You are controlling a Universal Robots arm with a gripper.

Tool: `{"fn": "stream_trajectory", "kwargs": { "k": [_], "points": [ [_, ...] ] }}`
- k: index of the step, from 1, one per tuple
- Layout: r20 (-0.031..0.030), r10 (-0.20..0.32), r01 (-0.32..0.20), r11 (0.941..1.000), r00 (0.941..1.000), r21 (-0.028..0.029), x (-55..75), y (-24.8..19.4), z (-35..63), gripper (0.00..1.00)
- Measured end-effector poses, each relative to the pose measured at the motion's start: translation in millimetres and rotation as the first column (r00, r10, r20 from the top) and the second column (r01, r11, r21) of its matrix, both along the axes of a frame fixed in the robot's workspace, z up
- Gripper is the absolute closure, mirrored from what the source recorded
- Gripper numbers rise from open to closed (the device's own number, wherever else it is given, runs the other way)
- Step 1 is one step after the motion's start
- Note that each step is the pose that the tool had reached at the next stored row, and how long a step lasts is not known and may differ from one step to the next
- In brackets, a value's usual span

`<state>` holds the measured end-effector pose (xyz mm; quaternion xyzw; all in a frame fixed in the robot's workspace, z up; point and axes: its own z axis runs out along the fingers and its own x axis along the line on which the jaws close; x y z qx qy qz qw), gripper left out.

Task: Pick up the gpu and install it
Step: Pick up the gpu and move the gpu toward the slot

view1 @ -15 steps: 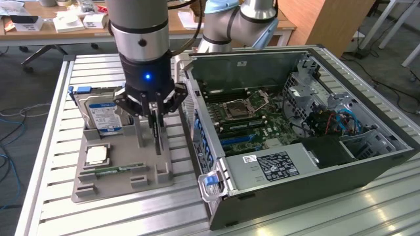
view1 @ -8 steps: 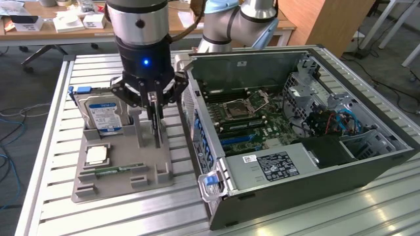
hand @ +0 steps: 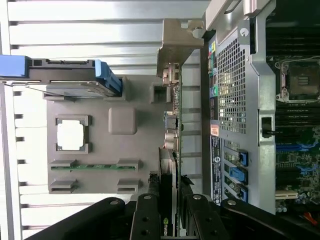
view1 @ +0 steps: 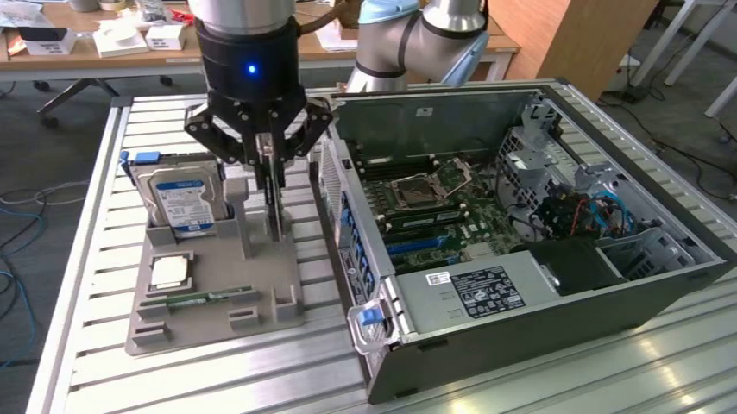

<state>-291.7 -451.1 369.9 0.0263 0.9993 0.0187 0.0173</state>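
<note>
**Card in the jaws, beside the open case**

The gripper (view1: 268, 159) hangs over the grey fixture tray (view1: 219, 319) with its fingers (hand: 147, 217) closed from both sides on the upper edge of the gpu (view1: 275, 211). The card stands on edge, thin and upright, with its metal bracket at the far end in the wrist view. Its lower edge sits at the level of the tray's upright holder. Whether it has come clear of the holder cannot be told.

The step in hand looks like the pick. Done well, the card would travel straight along its own plane, with no twist, since a thin board held by one edge will likely lever in the jaws if it drags on the holder. The side wall of the computer case (view1: 645, 285) stands just beside the card, so there is little room for sideways drift on that side.

On the tray's other side stands the hard drive (view1: 182, 197), and nearer the front lie a processor (view1: 171, 272) and a memory stick (view1: 213, 297). The case lies open, its motherboard (view1: 432, 203) exposed. Everything rests on a slatted aluminium table (view1: 103, 379). Behind it are a cluttered desk (view1: 103, 52) and cables on the floor.
</note>
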Motion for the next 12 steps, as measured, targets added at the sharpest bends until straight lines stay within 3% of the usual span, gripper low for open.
{"fn": "stream_trajectory", "kwargs": {
  "k": [5,12],
  "points": [
    [0.0004,0.000,0.000,1.0000,1.0000,0.0000,0.0,0.0,20.8,0.74],
    [0.0018,0.000,0.000,1.0000,1.0000,-0.0001,0.0,0.0,42.7,0.74]
  ]
}}
